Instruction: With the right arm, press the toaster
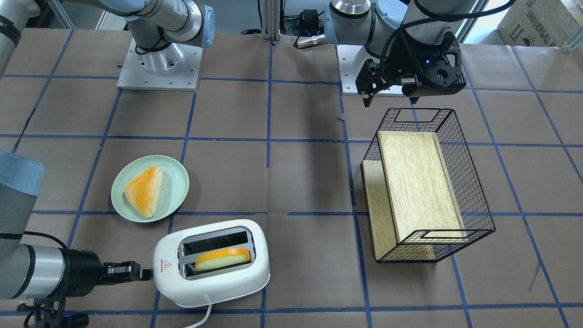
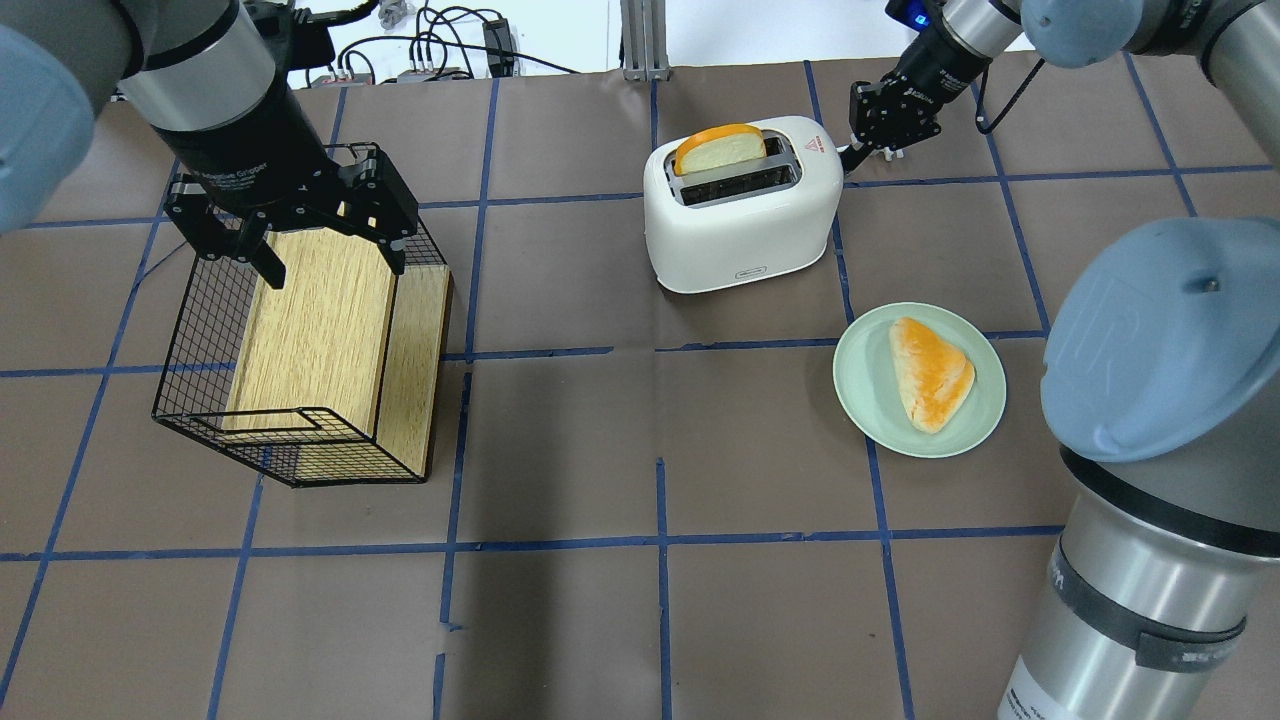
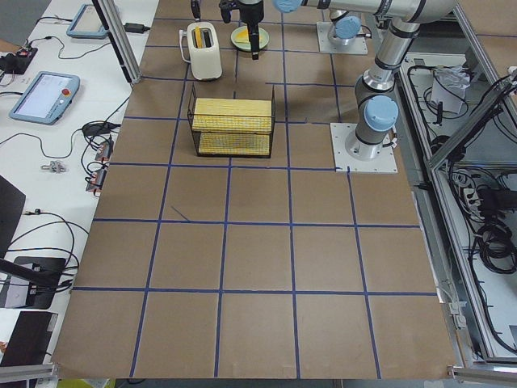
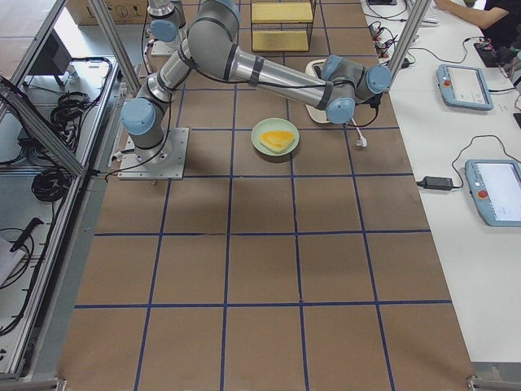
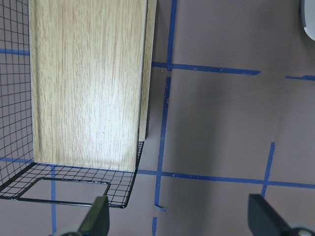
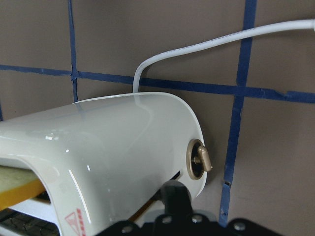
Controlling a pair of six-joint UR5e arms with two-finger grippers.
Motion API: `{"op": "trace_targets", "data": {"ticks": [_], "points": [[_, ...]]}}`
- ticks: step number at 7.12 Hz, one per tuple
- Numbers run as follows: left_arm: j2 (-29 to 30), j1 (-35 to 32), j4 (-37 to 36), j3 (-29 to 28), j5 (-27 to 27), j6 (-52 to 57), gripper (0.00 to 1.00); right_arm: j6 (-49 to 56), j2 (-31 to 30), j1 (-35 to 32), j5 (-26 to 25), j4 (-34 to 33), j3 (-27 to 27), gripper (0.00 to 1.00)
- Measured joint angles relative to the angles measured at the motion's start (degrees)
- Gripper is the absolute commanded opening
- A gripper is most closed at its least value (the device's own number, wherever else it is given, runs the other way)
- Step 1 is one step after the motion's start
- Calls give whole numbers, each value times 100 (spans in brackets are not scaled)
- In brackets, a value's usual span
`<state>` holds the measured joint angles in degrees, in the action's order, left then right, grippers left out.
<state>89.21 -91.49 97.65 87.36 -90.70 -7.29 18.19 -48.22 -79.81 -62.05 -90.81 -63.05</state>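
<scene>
The white toaster stands near the table's far edge, also in the overhead view. A bread slice sticks up out of one slot. My right gripper is shut, and its tip is at the toaster's end under the red triangle, as the overhead view also shows. The right wrist view shows the fingertip against the end slot, beside the knob. My left gripper is open and empty above the wire basket.
A green plate with a triangular bread piece lies beside the toaster, on the robot's side. The toaster's white cord runs off toward the table edge. The basket holds a wooden board.
</scene>
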Motion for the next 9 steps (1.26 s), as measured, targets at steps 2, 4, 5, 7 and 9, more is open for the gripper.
{"op": "trace_targets", "data": {"ticks": [2, 4, 5, 7, 9], "points": [[0, 0, 0, 0, 0, 0, 100, 0, 83, 0, 1, -2, 8, 5], [0, 0, 0, 0, 0, 0, 100, 6, 172, 5, 8, -16, 17, 5], [0, 0, 0, 0, 0, 0, 100, 8, 195, 8, 9, -26, 19, 6], [0, 0, 0, 0, 0, 0, 100, -16, 186, 7, -11, -27, 71, 12], [0, 0, 0, 0, 0, 0, 100, -121, 78, -28, -316, 56, 464, 99]]}}
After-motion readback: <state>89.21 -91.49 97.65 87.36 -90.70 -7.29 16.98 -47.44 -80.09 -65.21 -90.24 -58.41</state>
